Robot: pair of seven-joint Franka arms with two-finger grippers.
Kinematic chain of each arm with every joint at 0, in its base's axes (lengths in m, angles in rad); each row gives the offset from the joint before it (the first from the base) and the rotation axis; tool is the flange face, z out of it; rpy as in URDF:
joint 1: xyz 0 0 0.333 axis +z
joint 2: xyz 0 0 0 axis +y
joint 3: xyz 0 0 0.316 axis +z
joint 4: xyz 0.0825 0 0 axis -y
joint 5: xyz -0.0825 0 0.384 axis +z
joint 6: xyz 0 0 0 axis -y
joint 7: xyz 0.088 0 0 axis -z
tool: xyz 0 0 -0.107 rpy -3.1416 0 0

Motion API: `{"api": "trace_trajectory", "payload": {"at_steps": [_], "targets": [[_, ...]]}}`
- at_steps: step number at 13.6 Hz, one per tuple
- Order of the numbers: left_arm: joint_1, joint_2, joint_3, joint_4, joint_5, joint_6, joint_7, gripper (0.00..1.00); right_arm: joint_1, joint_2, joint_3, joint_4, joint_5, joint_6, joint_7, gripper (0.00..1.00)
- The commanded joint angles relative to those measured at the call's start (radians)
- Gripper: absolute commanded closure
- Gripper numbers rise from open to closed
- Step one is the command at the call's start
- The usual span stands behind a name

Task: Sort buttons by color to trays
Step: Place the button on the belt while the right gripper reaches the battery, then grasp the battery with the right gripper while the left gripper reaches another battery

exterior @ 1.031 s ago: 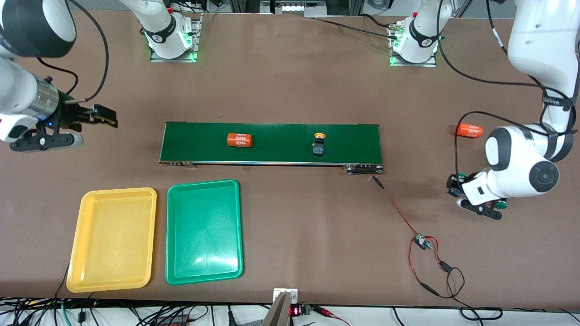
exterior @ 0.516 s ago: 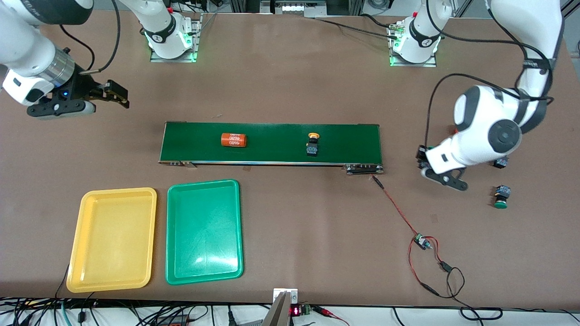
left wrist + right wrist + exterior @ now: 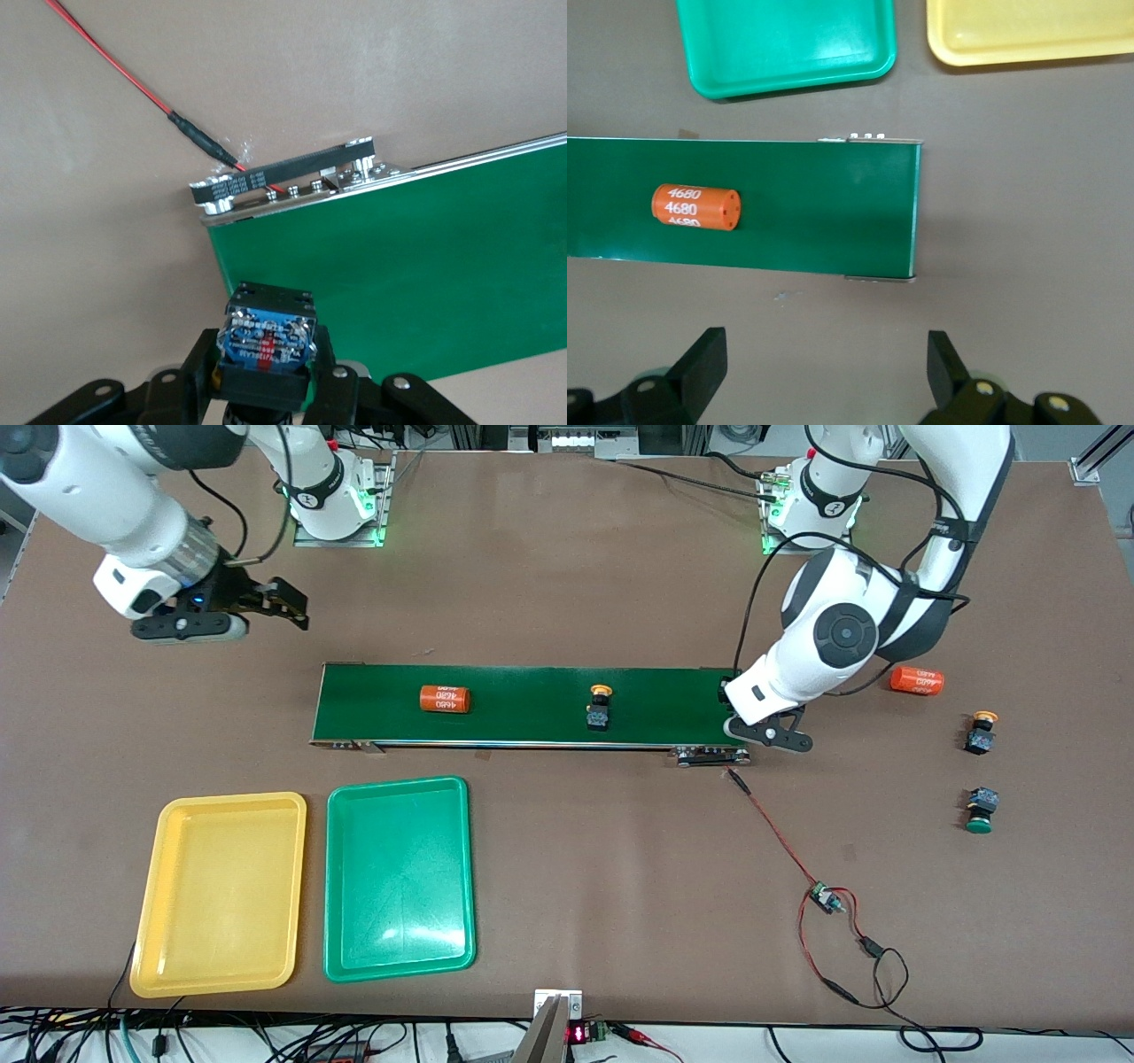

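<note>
Left end effector (image 3: 266,376) clamps a button (image 3: 267,341) over the conveyor belt (image 3: 532,704) end; cap hidden, probably green. Risk: released tilted, it rolls off the belt. Right end effector (image 3: 824,367) hangs wide beside the belt's other end, moving in.

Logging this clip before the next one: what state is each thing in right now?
Left gripper: jaws shut on a button, over the conveyor belt's end.
Right gripper: jaws open, empty, over the table.
Yellow tray: empty.
Green tray: empty.
Yellow-capped button: lying on the belt.
Orange cylinder: on its side on the belt.
Green-capped button: lying on the table.
</note>
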State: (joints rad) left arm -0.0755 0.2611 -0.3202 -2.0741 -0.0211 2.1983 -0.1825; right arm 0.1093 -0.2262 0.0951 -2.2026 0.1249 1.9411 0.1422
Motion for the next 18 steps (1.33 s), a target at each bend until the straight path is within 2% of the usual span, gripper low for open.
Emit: {"api": "trace_trajectory", "payload": {"at_steps": [1,6,9,13,14,15,16,17,18], "targets": [[-0.026,0.009,0.003,-0.035,0.007,0.06,-0.084,1.0,-0.003,0.04,0.075,-0.006,0.015,0.045,0.069,0.0],[-0.087,0.092,0.003,-0.029,0.007,0.162,-0.192,1.0,0.001,0.116,0.17,0.01,-0.031,0.11,0.213,0.0],[-0.087,0.115,0.004,-0.021,0.007,0.211,-0.192,1.0,0.021,0.185,0.183,0.055,-0.067,0.118,0.284,0.0],[-0.087,0.13,0.009,0.006,0.007,0.21,-0.193,1.0,0.082,0.292,0.183,0.153,-0.099,0.133,0.385,0.0],[-0.087,0.13,0.01,0.006,0.007,0.212,-0.193,0.96,0.085,0.315,0.183,0.17,-0.099,0.134,0.389,0.0],[-0.087,0.132,0.013,0.008,0.009,0.21,-0.192,0.74,0.089,0.336,0.183,0.185,-0.099,0.137,0.389,0.0],[-0.087,0.133,0.021,0.021,0.012,0.209,-0.178,0.19,0.105,0.353,0.183,0.193,-0.099,0.147,0.392,0.0],[-0.087,0.13,0.029,0.029,0.013,0.207,-0.175,0.0,0.113,0.366,0.183,0.193,-0.097,0.163,0.407,0.0],[-0.086,0.125,0.03,0.032,0.013,0.207,-0.175,0.0,0.119,0.384,0.183,0.195,-0.099,0.182,0.427,0.0]]}}
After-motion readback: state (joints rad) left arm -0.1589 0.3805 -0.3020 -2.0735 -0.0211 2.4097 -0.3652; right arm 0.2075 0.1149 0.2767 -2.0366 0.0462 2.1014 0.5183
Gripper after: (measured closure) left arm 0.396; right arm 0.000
